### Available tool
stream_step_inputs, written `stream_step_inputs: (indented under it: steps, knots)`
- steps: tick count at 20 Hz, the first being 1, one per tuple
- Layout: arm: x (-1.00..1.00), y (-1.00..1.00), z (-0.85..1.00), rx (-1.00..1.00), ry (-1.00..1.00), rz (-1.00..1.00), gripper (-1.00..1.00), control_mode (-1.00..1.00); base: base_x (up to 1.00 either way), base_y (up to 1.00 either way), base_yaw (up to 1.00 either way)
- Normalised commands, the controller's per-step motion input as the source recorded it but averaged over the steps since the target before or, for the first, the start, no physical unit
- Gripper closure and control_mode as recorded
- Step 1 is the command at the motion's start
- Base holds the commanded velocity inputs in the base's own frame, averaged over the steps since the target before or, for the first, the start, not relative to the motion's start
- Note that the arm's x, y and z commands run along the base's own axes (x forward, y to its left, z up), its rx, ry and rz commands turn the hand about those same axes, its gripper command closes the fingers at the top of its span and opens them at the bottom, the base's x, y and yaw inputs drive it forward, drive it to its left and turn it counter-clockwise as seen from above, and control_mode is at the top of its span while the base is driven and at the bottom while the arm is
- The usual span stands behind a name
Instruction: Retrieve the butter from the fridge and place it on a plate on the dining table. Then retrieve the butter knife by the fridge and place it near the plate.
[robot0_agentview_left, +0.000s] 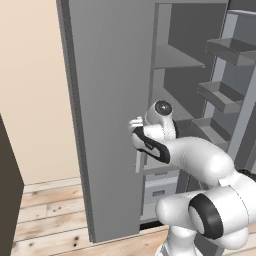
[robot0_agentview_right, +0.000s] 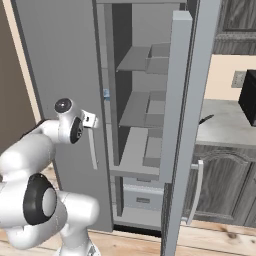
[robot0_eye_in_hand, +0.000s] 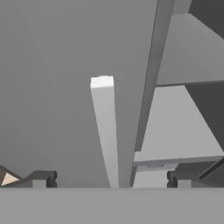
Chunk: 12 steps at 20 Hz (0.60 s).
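Hovering with its fingers spread wide and pinching nothing, the claw (robot0_eye_in_hand: 111, 179) sits just in front of the pale bar handle (robot0_eye_in_hand: 105, 131) on the fridge (robot0_agentview_left: 107, 100), the bar running up between the two fingertips (robot0_eye_in_hand: 41, 178) in the hand view. Just beyond the claw, past the closed door's edge, the other door (robot0_agentview_right: 192, 100) stands open on grey shelves (robot0_agentview_right: 142, 150) and drawers (robot0_agentview_right: 142, 197). Farther off to that side, a slim dark butter knife (robot0_agentview_right: 206, 120) lies on the small surface (robot0_agentview_right: 225, 127); the butter cannot be made out.
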Motion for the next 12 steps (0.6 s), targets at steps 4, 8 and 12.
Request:
stream_step_inputs:
  steps: [4,8,12]
  knots:
    - [0.49,0.0,-0.17,0.0,0.01,0.0,-1.0,-1.0,0.0,0.0,0.0]
    - [0.46,0.0,-0.09,0.0,0.06,0.0,-1.0,-1.0,0.0,0.0,0.0]
    - [0.5,0.0,-0.16,0.0,0.08,0.0,-1.0,-1.0,0.0,0.0,0.0]
